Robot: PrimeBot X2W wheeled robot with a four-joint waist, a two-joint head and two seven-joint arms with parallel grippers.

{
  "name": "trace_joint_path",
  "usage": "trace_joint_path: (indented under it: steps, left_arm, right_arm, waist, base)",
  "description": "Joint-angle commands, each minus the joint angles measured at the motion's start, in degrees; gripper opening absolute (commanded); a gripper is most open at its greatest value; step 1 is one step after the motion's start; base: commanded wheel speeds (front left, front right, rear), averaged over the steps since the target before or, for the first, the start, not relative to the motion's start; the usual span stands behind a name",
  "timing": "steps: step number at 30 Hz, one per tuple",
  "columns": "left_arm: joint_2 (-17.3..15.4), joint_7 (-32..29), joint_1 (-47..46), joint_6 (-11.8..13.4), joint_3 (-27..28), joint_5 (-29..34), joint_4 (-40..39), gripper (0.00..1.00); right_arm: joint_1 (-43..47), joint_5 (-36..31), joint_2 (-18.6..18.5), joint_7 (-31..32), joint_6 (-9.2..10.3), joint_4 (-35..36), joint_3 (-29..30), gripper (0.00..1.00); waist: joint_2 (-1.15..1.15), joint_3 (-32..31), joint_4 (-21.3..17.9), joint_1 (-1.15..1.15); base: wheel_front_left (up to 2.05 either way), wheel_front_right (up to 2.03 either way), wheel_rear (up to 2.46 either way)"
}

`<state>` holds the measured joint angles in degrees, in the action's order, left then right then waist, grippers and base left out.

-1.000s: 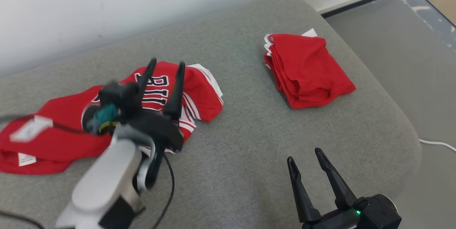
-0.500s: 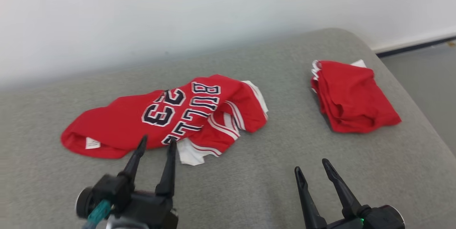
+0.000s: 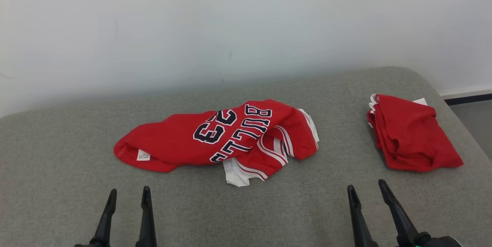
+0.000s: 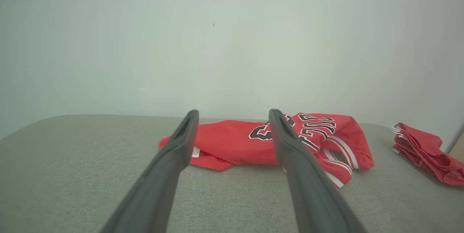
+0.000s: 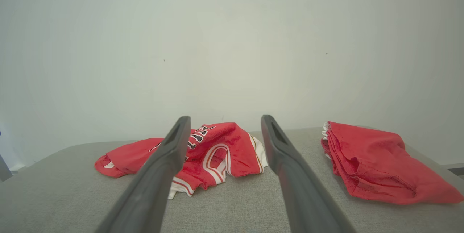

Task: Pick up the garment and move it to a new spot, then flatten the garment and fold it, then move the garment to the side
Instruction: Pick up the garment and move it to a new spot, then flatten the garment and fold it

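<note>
Backed left gripper off crumpled jersey, leaving it and right gripper open, empty; likely still to flatten, fold, set aside.

Right tool: fingers spread, empty. A crumpled red-and-white jersey and a folded red garment lie apart on the grey upholstered bench.
</note>
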<state>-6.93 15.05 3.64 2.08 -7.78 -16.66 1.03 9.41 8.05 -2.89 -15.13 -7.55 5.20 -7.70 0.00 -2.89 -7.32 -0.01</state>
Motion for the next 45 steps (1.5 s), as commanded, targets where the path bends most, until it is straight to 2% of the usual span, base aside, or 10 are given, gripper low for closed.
trace_joint_path:
  steps: [1, 6, 16, 23, 45]
  left_arm:
    - [0.8, 0.2, 1.5, -0.4, 0.8, 1.1, -1.1, 1.00]
    - [2.5, 0.2, 6.0, -3.1, 2.8, 3.9, -2.0, 1.00]
    - [3.9, 0.2, 11.0, -5.0, 3.4, 8.0, 0.6, 1.00]
    - [4.1, 0.2, 10.1, -5.4, 3.2, 8.7, 0.0, 1.00]
    - [4.1, 0.2, 9.5, -4.5, 1.9, 8.0, -0.9, 1.00]
  right_arm:
    - [1.0, 0.3, 0.0, 0.0, 0.14, 0.6, 0.8, 1.00]
    - [3.5, -0.6, 0.0, 0.0, 0.14, 1.0, 2.2, 1.00]
    - [5.6, -0.9, 0.0, 0.0, 0.14, 1.2, 2.4, 1.00]
    - [5.7, -0.2, 0.0, 0.0, 0.14, 0.2, 2.5, 1.00]
    - [5.3, -0.1, 0.0, 0.0, 0.14, -0.7, 2.2, 1.00]
  waist:
    - [0.00, -1.3, 1.6, 0.01]
    - [0.00, -2.4, 3.1, 0.01]
    - [0.00, -3.6, 4.7, 0.01]
    - [0.00, -3.5, 5.2, 0.01]
    - [0.00, -3.6, 4.9, 0.01]
  base:
    - [0.00, 0.00, 0.00]
    - [0.00, 0.00, 0.00]
    - [0.00, 0.00, 0.00]
    - [0.00, 0.00, 0.00]
    - [0.00, 0.00, 0.00]
